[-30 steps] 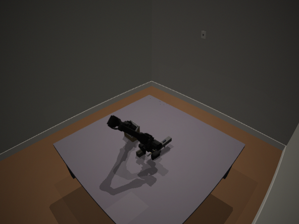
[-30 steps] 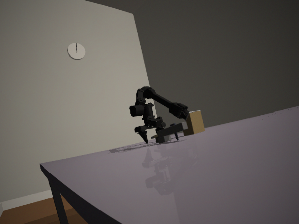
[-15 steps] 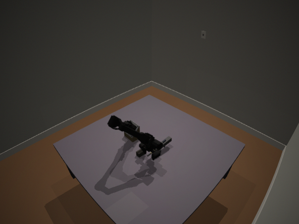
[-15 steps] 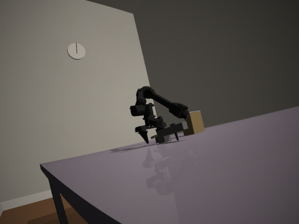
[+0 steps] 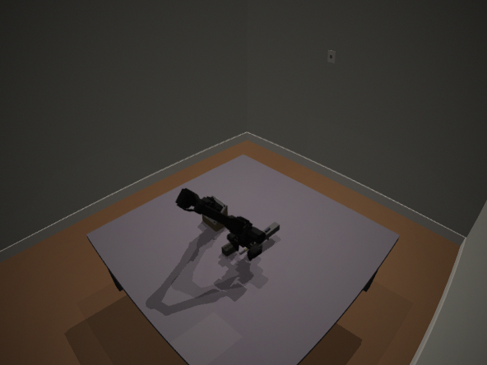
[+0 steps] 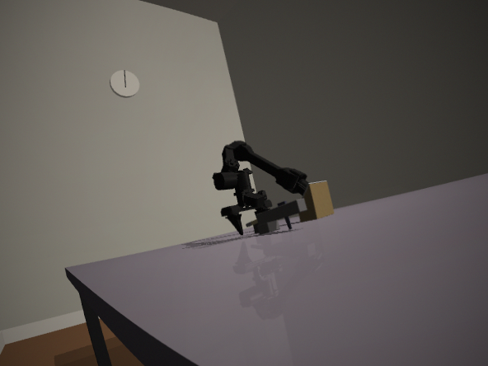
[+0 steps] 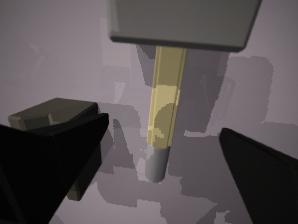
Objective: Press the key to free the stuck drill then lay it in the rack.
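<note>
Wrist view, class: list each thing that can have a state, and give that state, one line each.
Gripper: open wide, holding nothing.
Drill: yellow shaft with a grey tip, lying between the spread fingers, not gripped; its far end runs under a grey block.
Grey block: covers the drill's far end.
Olive block: beside the drill, touching nothing visible.

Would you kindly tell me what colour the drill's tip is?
Grey, below a yellow shaft; the tip shows best in the wrist view.
</note>
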{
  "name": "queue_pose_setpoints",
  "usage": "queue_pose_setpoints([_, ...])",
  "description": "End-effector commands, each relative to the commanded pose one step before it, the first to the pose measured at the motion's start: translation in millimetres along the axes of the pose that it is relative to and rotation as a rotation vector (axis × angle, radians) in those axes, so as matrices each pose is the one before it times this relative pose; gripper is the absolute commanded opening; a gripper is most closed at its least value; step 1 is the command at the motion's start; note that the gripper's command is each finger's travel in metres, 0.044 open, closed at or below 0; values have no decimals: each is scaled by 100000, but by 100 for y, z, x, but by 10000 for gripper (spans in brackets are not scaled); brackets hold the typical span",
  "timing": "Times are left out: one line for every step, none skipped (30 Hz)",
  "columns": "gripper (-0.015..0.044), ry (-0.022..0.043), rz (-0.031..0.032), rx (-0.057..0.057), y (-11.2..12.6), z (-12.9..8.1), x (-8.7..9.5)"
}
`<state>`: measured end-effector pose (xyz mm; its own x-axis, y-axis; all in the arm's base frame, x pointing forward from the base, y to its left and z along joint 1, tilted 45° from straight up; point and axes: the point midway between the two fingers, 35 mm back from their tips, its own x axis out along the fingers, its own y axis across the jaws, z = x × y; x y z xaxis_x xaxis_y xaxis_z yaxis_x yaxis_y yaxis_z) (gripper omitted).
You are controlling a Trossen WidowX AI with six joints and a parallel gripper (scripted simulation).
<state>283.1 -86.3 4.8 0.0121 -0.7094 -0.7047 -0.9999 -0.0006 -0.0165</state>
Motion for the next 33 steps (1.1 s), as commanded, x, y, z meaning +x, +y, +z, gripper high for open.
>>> queue_pose_setpoints([440, -396, 533, 67, 117, 255, 165])
queue_pose_setpoints([440, 0, 0, 0, 3, 15, 9])
queue_pose_setpoints([440, 0, 0, 0, 3, 14, 8])
queue_pose_setpoints([440, 0, 0, 0, 3, 14, 8])
queue_pose_setpoints([440, 0, 0, 0, 3, 13, 8])
queue_pose_setpoints([440, 0, 0, 0, 3, 12, 7])
queue_pose_setpoints([440, 0, 0, 0, 3, 11, 7])
queue_pose_setpoints([440, 0, 0, 0, 3, 10, 6])
queue_pose_setpoints([440, 0, 0, 0, 3, 10, 6])
queue_pose_setpoints([440, 0, 0, 0, 5, 15, 9])
queue_pose_setpoints([440, 0, 0, 0, 3, 9, 5])
queue_pose_setpoints([440, 0, 0, 0, 0, 0, 0])
queue_pose_setpoints([440, 0, 0, 0, 3, 7, 4])
queue_pose_setpoints([440, 0, 0, 0, 3, 7, 4])
queue_pose_setpoints([440, 0, 0, 0, 5, 12, 8])
queue_pose_setpoints([440, 0, 0, 0, 0, 0, 0])
queue_pose_setpoints([440, 0, 0, 0, 5, 10, 7])
queue_pose_setpoints([440, 0, 0, 0, 0, 0, 0])
queue_pose_setpoints([440, 0, 0, 0, 4, 9, 6])
queue_pose_setpoints([440, 0, 0, 0, 0, 0, 0])
queue_pose_setpoints([440, 0, 0, 0, 0, 0, 0])
queue_pose_setpoints([440, 0, 0, 0, 5, 9, 6])
queue_pose_setpoints([440, 0, 0, 0, 0, 0, 0])
queue_pose_setpoints([440, 0, 0, 0, 0, 0, 0])
queue_pose_setpoints([440, 0, 0, 0, 0, 0, 0])
queue_pose_setpoints([440, 0, 0, 0, 5, 8, 6])
queue_pose_setpoints([414, 436, -692, 64, -188, -223, -162])
queue_pose_setpoints([387, 0, 0, 0, 0, 0, 0])
queue_pose_setpoints([361, 0, 0, 0, 0, 0, 0])
queue_pose_setpoints([335, 0, 0, 0, 0, 0, 0])
queue_pose_setpoints([309, 0, 0, 0, 0, 0, 0])
queue_pose_setpoints([282, 0, 0, 0, 0, 0, 0])
queue_pose_setpoints([256, 0, 0, 0, 0, 0, 0])
